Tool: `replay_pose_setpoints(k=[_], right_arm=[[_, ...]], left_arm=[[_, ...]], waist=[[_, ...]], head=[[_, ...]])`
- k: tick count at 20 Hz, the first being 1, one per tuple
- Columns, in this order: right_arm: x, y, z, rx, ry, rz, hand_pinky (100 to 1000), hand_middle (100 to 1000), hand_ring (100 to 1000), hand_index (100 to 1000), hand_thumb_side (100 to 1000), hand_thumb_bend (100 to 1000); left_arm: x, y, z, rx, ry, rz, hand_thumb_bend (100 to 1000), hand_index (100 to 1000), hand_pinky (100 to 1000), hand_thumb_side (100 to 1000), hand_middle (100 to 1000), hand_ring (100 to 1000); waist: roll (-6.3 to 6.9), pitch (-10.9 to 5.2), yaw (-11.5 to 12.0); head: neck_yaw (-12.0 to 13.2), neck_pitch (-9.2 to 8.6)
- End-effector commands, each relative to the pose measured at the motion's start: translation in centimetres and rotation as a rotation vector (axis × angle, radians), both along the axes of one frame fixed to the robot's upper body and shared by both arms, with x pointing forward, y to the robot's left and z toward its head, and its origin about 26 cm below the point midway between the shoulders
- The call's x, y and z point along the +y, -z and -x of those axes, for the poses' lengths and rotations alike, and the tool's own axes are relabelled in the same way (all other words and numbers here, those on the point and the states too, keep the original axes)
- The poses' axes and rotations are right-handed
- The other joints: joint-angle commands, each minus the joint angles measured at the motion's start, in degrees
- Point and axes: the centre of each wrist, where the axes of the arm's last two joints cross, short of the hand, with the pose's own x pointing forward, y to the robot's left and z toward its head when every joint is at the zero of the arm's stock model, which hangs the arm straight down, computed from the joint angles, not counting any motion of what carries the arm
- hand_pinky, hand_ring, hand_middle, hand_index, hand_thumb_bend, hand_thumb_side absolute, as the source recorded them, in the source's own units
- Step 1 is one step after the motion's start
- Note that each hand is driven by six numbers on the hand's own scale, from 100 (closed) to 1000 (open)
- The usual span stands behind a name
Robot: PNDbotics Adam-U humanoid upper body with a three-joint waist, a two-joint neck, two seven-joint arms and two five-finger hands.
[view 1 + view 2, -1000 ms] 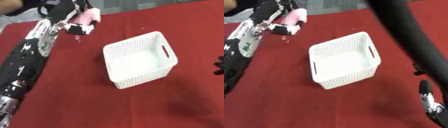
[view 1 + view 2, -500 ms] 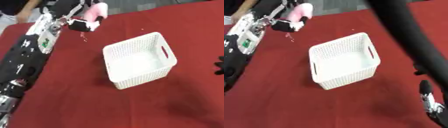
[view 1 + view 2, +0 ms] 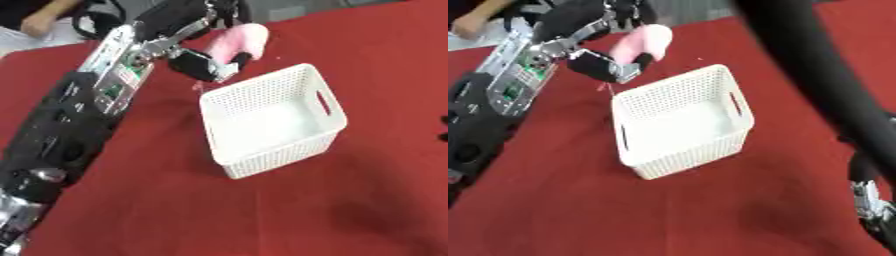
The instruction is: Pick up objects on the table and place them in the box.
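The left hand (image 3: 206, 62), fingers curled round a pink object (image 3: 234, 41), holds it in the air just beyond the far left corner of the empty white box (image 3: 273, 120) on the red tabletop (image 3: 157, 210). The object looks soft, rounded and light, probably yielding under pressure, so a grasp across its middle suits it. Only part of the right hand (image 3: 874, 207) shows, at the lower right corner, fingers indistinct.

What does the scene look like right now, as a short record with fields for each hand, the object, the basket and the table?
left hand: fingers curled round pink object, above basket's far-left corner
pink object: held off the table, not yet in basket
basket: white, perforated, looks empty, upright on cloth
right hand: lower right corner, idle, fingers unclear
table: red cloth
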Motion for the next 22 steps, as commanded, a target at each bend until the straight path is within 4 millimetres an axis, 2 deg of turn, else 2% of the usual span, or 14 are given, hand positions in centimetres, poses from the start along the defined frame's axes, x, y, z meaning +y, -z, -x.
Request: replay_pose_setpoints(k=[1, 6, 10, 17, 22], right_arm=[[0.0, -0.8, 0.0, -0.033, -0.006, 0.002, 642, 838, 780, 802, 695, 100], [0.2, -1.1, -0.1, -0.046, -0.023, -0.004, 640, 837, 778, 800, 695, 100], [0.3, -1.2, -0.2, -0.049, -0.034, 0.000, 636, 836, 774, 801, 696, 100], [0.4, -1.2, -0.2, -0.044, -0.040, 0.006, 633, 834, 775, 800, 694, 100], [0.4, -1.2, -0.2, -0.041, -0.041, 0.010, 629, 833, 775, 798, 694, 100]], left_arm=[[-1.8, -0.2, 0.5, 0.013, 0.054, -0.005, 100, 714, 400, 663, 660, 555], [-3.5, 2.1, 0.0, 0.086, 0.076, -0.010, 100, 714, 389, 689, 665, 549], [-3.9, 3.5, -0.7, 0.128, 0.074, -0.053, 100, 713, 396, 695, 666, 551], [-3.2, 4.8, -1.9, 0.143, 0.047, -0.121, 100, 715, 417, 664, 673, 565], [-2.2, 5.3, -2.4, 0.146, 0.027, -0.171, 199, 727, 433, 650, 681, 576]], waist=[[-0.31, -1.08, -0.3], [-0.29, -0.83, -1.1], [-0.15, -0.65, -1.4], [0.11, -0.46, -1.4], [0.28, -0.40, -1.3]], head=[[0.1, -0.29], [0.3, -0.69], [0.2, -0.79], [0.2, -0.79], [0.1, -0.85]])
